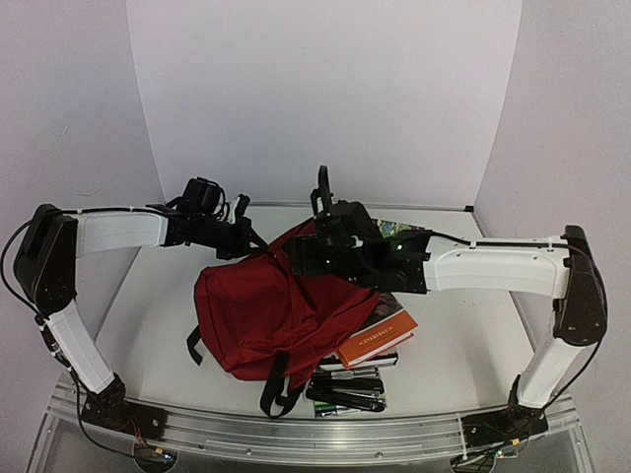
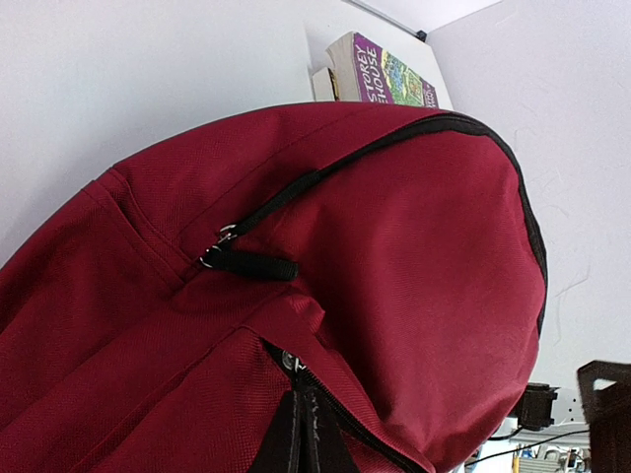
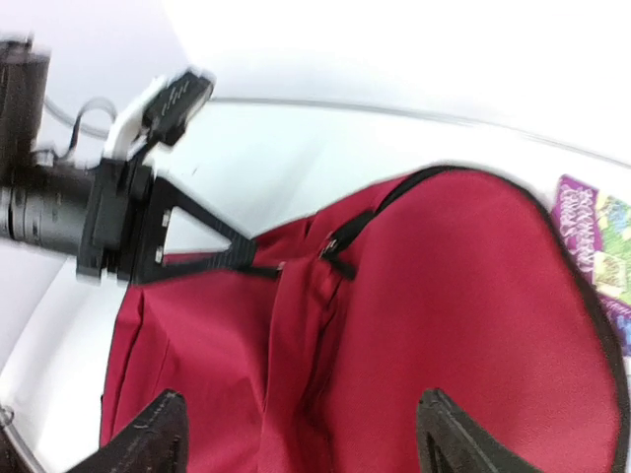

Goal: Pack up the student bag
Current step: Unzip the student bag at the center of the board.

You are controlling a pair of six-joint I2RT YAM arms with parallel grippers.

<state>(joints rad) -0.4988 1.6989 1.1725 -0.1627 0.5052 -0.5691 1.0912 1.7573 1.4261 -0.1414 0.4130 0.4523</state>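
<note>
Nearest the arm bases, on the near side of the right gripper (image 3: 301,399), a bundle of dark pens or markers (image 1: 345,392) lies on the table (image 1: 463,325). Just beyond it is a short stack topped by an orange book (image 1: 380,340). These are probably laid out as items to be packed.

The student bag (image 1: 271,305) lies directly under the right gripper, its lower corner touching the stack. That gripper hangs over the red fabric with its jaws spread wide and nothing between them. It is probably placed to take a second hold or to work the zip.

To its left, the left gripper (image 3: 245,258) is clamped fully closed on a fold of the bag's upper edge, drawing the cloth into a small peak. The pinch probably serves to anchor the soft bag so it does not slide or slump. Just ahead of the left gripper sits a black zip pull (image 2: 246,264), and the zip arching away from it looks closed, so the opening likely has to be made first.

Beyond both grippers, a purple-and-green paperback (image 2: 385,79) rests on the table behind the bag.
</note>
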